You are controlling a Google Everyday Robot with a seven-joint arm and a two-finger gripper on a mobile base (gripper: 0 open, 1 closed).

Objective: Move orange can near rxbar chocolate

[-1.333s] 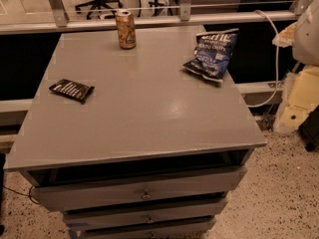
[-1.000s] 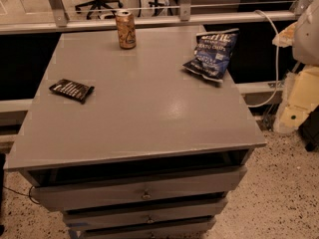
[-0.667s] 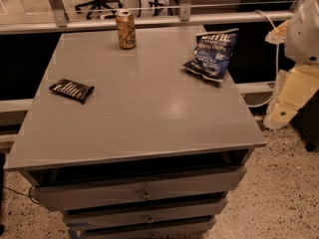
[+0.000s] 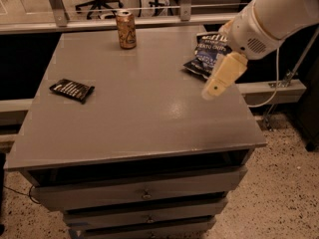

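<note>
A: Where's the orange can (image 4: 126, 30)?
B: Upright at the surface's (image 4: 139, 113) far edge. The rxbar chocolate (image 4: 72, 89) lies flat at the left, well apart.
A: The end effector (image 4: 219, 81)?
B: Over the right side, by the chip bag (image 4: 202, 58).

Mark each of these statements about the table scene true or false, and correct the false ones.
1. The orange can stands upright near the far edge of the table. True.
2. The rxbar chocolate touches the can. False: it lies flat well apart from it, near the table's left edge.
3. The tool hangs over the table's right side, beside the blue chip bag. True.
4. The tool is around the can. False: it is across the table from the can, which stands free.
</note>
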